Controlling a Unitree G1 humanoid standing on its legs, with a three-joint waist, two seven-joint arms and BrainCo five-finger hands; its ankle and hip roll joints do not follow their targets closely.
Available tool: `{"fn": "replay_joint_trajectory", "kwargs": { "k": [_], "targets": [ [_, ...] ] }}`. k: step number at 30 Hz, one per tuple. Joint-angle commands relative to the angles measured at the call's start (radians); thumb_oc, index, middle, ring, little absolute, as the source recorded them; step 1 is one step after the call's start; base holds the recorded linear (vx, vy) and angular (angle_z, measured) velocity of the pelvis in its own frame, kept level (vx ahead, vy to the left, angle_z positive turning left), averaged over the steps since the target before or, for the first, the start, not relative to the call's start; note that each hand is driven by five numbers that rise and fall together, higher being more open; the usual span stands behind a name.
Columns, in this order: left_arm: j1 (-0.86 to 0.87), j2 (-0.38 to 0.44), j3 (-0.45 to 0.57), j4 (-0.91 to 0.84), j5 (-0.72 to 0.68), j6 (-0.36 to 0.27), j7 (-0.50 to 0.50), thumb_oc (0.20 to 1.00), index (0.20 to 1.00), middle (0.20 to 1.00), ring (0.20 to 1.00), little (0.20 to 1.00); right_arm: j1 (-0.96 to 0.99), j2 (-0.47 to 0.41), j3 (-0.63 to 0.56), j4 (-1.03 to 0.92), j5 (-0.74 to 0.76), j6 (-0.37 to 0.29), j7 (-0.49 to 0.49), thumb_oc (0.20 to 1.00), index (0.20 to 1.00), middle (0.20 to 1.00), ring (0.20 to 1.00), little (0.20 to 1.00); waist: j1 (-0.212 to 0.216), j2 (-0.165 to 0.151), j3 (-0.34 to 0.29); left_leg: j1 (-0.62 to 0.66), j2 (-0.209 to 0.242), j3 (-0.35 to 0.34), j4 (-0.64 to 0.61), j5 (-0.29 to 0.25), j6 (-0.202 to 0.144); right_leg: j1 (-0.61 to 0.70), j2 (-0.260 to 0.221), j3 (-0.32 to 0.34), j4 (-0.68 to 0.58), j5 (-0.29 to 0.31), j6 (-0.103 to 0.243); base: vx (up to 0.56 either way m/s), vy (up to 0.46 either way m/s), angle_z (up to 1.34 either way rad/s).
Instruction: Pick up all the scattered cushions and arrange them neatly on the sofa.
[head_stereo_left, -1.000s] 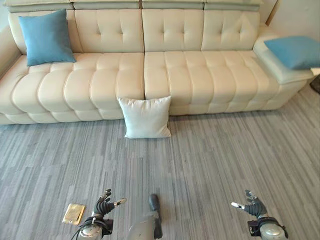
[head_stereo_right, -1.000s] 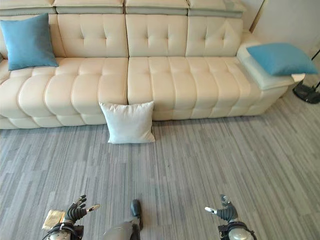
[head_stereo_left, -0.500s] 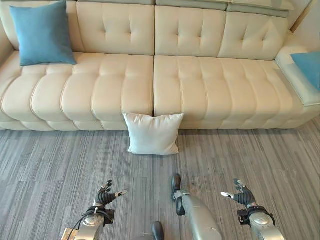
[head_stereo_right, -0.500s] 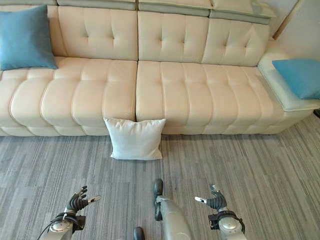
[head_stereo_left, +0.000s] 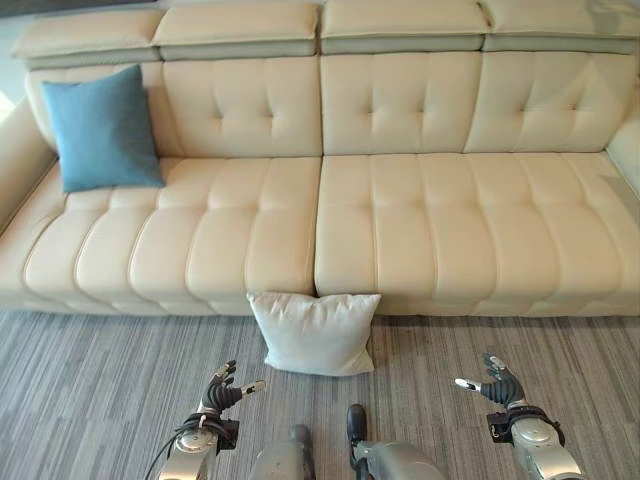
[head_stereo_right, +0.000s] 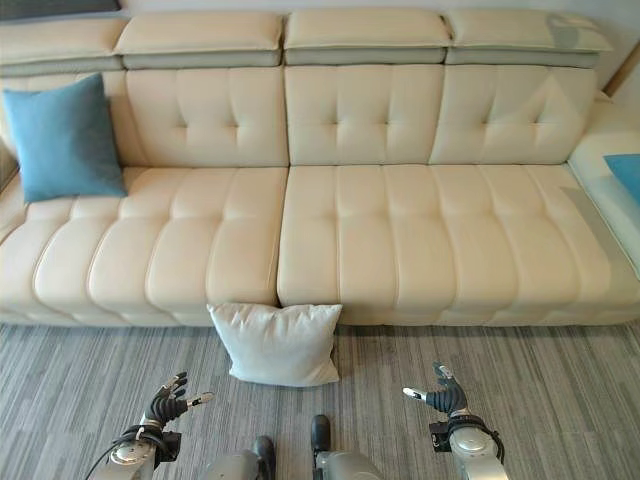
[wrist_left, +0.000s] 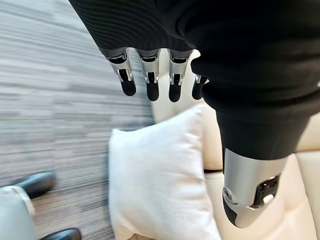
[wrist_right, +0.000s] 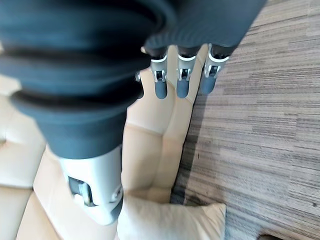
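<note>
White cushion (head_stereo_left: 316, 333) leaning against sofa (head_stereo_left: 400, 240) at lower centre, left hand (head_stereo_left: 222, 392) and right hand (head_stereo_left: 495, 385) hovering open-fingered, holding nothing.

sofa (head_stereo_left: 400, 220): cream, with button-tufted back panels and stitched seat sections; the headrests show a grey-green underside
cushion on the floor (head_stereo_left: 316, 333): plain white
cushion on the sofa's left end (head_stereo_left: 100, 128): plain blue
cushion at the sofa's right end (head_stereo_right: 628, 172): blue, seen just at the view's edge
floor (head_stereo_left: 100, 400): grey, streaked with fine lighter and darker lines
left hand (head_stereo_left: 222, 392): silver with dark fingertips and a dark ribbed cover
right hand (head_stereo_left: 496, 385): silver with dark fingertips and a dark ribbed cover
</note>
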Motion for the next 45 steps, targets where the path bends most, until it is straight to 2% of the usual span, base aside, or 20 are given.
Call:
{"fn": "replay_joint_trajectory", "kwargs": {
  "k": [1, 3, 5, 8, 12, 13, 14, 17, 19, 22, 23, 24, 31, 34, 35, 38, 41, 43, 44, 45],
  "targets": [
    [0.018, 0.028, 0.0, -0.021, 0.016, -0.028, 0.009, 1.0, 1.0, 1.0, 1.0, 1.0, 0.015, -0.05, -0.014, -0.007, -0.002, -0.011, -0.021, 1.0, 1.0, 1.0, 1.0, 1.0, 0.018, 0.002, -0.003, 0.012, 0.01, 0.01, -0.039, 0.106, 0.0, -0.011, -0.06, 0.002, 0.159, -0.206, 0.157, 0.25, 0.094, -0.16],
    [0.021, 0.026, -0.001, -0.019, 0.013, -0.027, 0.012, 1.0, 1.0, 1.0, 1.0, 1.0, 0.015, -0.048, -0.01, -0.006, -0.006, -0.009, -0.023, 1.0, 1.0, 1.0, 1.0, 1.0, 0.023, 0.003, -0.003, 0.004, 0.014, 0.0, -0.054, 0.126, -0.006, 0.002, -0.059, 0.013, 0.168, -0.215, 0.156, 0.18, 0.1, -0.12],
    [0.027, 0.025, 0.001, -0.018, 0.01, -0.025, 0.008, 1.0, 1.0, 1.0, 1.0, 1.0, 0.017, -0.043, -0.007, -0.004, -0.008, -0.008, -0.018, 1.0, 1.0, 1.0, 1.0, 1.0, 0.028, 0.005, -0.009, 0.018, 0.004, -0.024, -0.069, 0.115, -0.001, 0.012, -0.056, 0.034, 0.17, -0.22, 0.159, 0.18, 0.122, -0.26],
    [0.029, 0.029, -0.003, -0.016, 0.016, -0.023, 0.0, 1.0, 1.0, 1.0, 1.0, 1.0, 0.022, -0.035, -0.007, -0.001, -0.019, -0.005, -0.014, 1.0, 1.0, 1.0, 1.0, 1.0, 0.024, 0.002, -0.025, 0.05, -0.001, -0.014, -0.088, 0.106, 0.008, 0.024, -0.065, 0.045, 0.168, -0.223, 0.169, 0.17, 0.148, -0.3],
    [0.026, 0.049, 0.005, -0.018, 0.022, -0.023, 0.002, 1.0, 1.0, 1.0, 1.0, 1.0, 0.013, -0.031, 0.002, -0.022, -0.04, -0.004, -0.008, 1.0, 1.0, 1.0, 1.0, 1.0, 0.036, -0.007, -0.037, 0.08, -0.016, 0.005, -0.103, 0.075, 0.04, 0.011, -0.091, 0.063, 0.198, -0.219, 0.198, 0.12, 0.178, -0.15],
    [0.025, 0.054, 0.007, -0.023, 0.022, -0.023, 0.004, 1.0, 1.0, 1.0, 1.0, 1.0, 0.009, -0.028, 0.006, -0.032, -0.043, -0.005, -0.006, 1.0, 1.0, 1.0, 1.0, 1.0, 0.039, -0.007, -0.035, 0.086, -0.02, 0.011, -0.11, 0.068, 0.049, -0.006, -0.097, 0.067, 0.225, -0.217, 0.207, 0.07, 0.248, -0.44],
    [0.014, 0.074, 0.023, -0.052, 0.007, -0.024, 0.011, 1.0, 1.0, 1.0, 1.0, 1.0, -0.015, -0.028, 0.023, -0.061, -0.053, -0.01, -0.001, 1.0, 1.0, 1.0, 1.0, 1.0, 0.045, -0.012, -0.015, 0.087, -0.026, 0.011, -0.104, 0.051, 0.072, -0.082, -0.112, 0.076, 0.356, -0.187, 0.236, 0.04, 0.222, -0.48],
    [0.0, 0.102, 0.05, -0.077, -0.009, -0.035, 0.033, 1.0, 1.0, 1.0, 1.0, 1.0, -0.05, -0.029, 0.043, -0.095, -0.062, -0.016, -0.004, 1.0, 1.0, 1.0, 1.0, 1.0, 0.053, -0.011, 0.028, 0.089, -0.024, 0.024, -0.092, 0.036, 0.09, -0.188, -0.121, 0.059, 0.498, -0.142, 0.258, -0.02, 0.135, -0.3],
    [-0.004, 0.111, 0.063, -0.079, -0.015, -0.043, 0.042, 1.0, 1.0, 1.0, 1.0, 1.0, -0.068, -0.036, 0.054, -0.096, -0.067, -0.019, -0.007, 1.0, 1.0, 1.0, 1.0, 1.0, 0.055, -0.012, 0.04, 0.1, -0.031, 0.021, -0.092, 0.028, 0.092, -0.225, -0.121, 0.019, 0.478, -0.155, 0.244, 0.08, 0.053, -0.17],
    [-0.015, 0.121, 0.066, -0.074, -0.024, -0.051, 0.052, 1.0, 1.0, 1.0, 1.0, 1.0, -0.079, -0.048, 0.059, -0.078, -0.057, -0.024, -0.013, 1.0, 1.0, 1.0, 1.0, 1.0, 0.045, -0.018, 0.05, 0.107, -0.055, -0.002, -0.099, 0.019, 0.088, -0.243, -0.093, 0.001, 0.366, -0.159, 0.228, 0.1, -0.026, -0.08],
    [-0.022, 0.131, 0.073, -0.077, -0.026, -0.059, 0.058, 1.0, 1.0, 1.0, 1.0, 1.0, -0.083, -0.055, 0.048, -0.071, -0.047, -0.025, -0.019, 1.0, 1.0, 1.0, 1.0, 1.0, 0.051, -0.021, 0.053, 0.089, -0.06, -0.008, -0.082, 0.016, 0.085, -0.23, -0.105, -0.003, 0.334, -0.164, 0.233, 0.07, -0.089, 0.15],
    [-0.031, 0.134, 0.067, -0.083, -0.031, -0.063, 0.056, 1.0, 1.0, 1.0, 1.0, 1.0, -0.091, -0.055, 0.055, -0.066, -0.041, -0.029, -0.023, 1.0, 1.0, 1.0, 1.0, 1.0, 0.059, -0.026, 0.055, 0.071, -0.071, -0.013, -0.07, 0.009, 0.082, -0.222, -0.112, -0.009, 0.3, -0.163, 0.224, -0.03, -0.097, 0.34],
    [-0.16, 0.158, 0.06, -0.045, -0.134, -0.104, 0.117, 1.0, 1.0, 1.0, 1.0, 1.0, -0.237, -0.072, 0.093, 0.035, 0.041, -0.046, -0.075, 1.0, 1.0, 1.0, 1.0, 1.0, 0.094, -0.014, 0.131, -0.189, -0.064, -0.041, 0.105, -0.005, 0.062, -0.405, -0.12, -0.04, 0.373, -0.172, 0.183, -0.11, -0.115, 0.41],
    [-0.243, 0.174, 0.045, 0.019, -0.183, -0.117, 0.146, 1.0, 1.0, 1.0, 1.0, 1.0, -0.323, -0.076, 0.113, 0.095, 0.091, -0.05, -0.099, 1.0, 1.0, 1.0, 1.0, 1.0, 0.094, -0.007, 0.159, -0.307, -0.059, -0.041, 0.163, -0.007, 0.058, -0.519, -0.119, -0.054, 0.417, -0.183, 0.171, -0.07, -0.093, 0.17],
    [-0.282, 0.184, 0.033, 0.046, -0.2, -0.123, 0.159, 1.0, 1.0, 1.0, 1.0, 1.0, -0.357, -0.077, 0.118, 0.117, 0.118, -0.051, -0.108, 1.0, 1.0, 1.0, 1.0, 1.0, 0.092, -0.001, 0.171, -0.346, -0.05, -0.041, 0.196, -0.036, 0.05, -0.566, -0.113, -0.052, 0.454, -0.21, 0.174, -0.06, -0.077, 0.06],
    [-0.393, 0.205, -0.01, 0.082, -0.232, -0.131, 0.174, 1.0, 1.0, 1.0, 1.0, 1.0, -0.497, -0.085, 0.146, 0.18, 0.176, -0.052, -0.134, 1.0, 1.0, 1.0, 1.0, 1.0, 0.074, 0.009, 0.183, -0.525, -0.03, -0.03, 0.282, -0.04, 0.047, -0.752, -0.114, -0.04, 0.551, -0.222, 0.168, -0.13, -0.024, 0.01],
    [-0.509, 0.264, -0.049, 0.113, -0.243, -0.132, 0.186, 1.0, 1.0, 1.0, 1.0, 1.0, -0.636, -0.102, 0.167, 0.236, 0.226, -0.048, -0.159, 1.0, 1.0, 1.0, 1.0, 1.0, 0.055, 0.021, 0.2, -0.702, -0.017, -0.022, 0.385, -0.051, 0.05, -0.93, -0.117, -0.019, 0.663, -0.24, 0.165, -0.13, 0.036, -0.03],
    [-0.615, 0.297, -0.082, 0.144, -0.259, -0.129, 0.194, 1.0, 1.0, 1.0, 1.0, 1.0, -0.772, -0.078, 0.185, 0.278, 0.291, -0.051, -0.178, 1.0, 1.0, 1.0, 1.0, 1.0, 0.047, 0.032, 0.203, -0.864, -0.009, -0.02, 0.49, -0.074, 0.059, -1.091, -0.118, 0.006, 0.772, -0.262, 0.157, -0.06, 0.053, -0.1],
    [-0.618, 0.298, -0.082, 0.146, -0.26, -0.13, 0.194, 1.0, 1.0, 1.0, 1.0, 1.0, -0.774, -0.078, 0.185, 0.279, 0.292, -0.052, -0.177, 1.0, 1.0, 1.0, 1.0, 1.0, 0.047, 0.031, 0.2, -0.872, -0.009, -0.02, 0.495, -0.076, 0.059, -1.099, -0.118, 0.007, 0.776, -0.264, 0.156, -0.02, 0.045, -0.13],
    [-0.682, 0.311, -0.111, 0.159, -0.267, -0.126, 0.2, 1.0, 1.0, 1.0, 1.0, 1.0, -0.863, -0.059, 0.209, 0.296, 0.336, -0.059, -0.186, 1.0, 1.0, 1.0, 1.0, 1.0, 0.047, 0.039, 0.202, -0.949, -0.005, -0.019, 0.558, -0.096, 0.065, -1.174, -0.119, 0.018, 0.842, -0.283, 0.149, 0.0, 0.02, -0.13]
  ]
}}
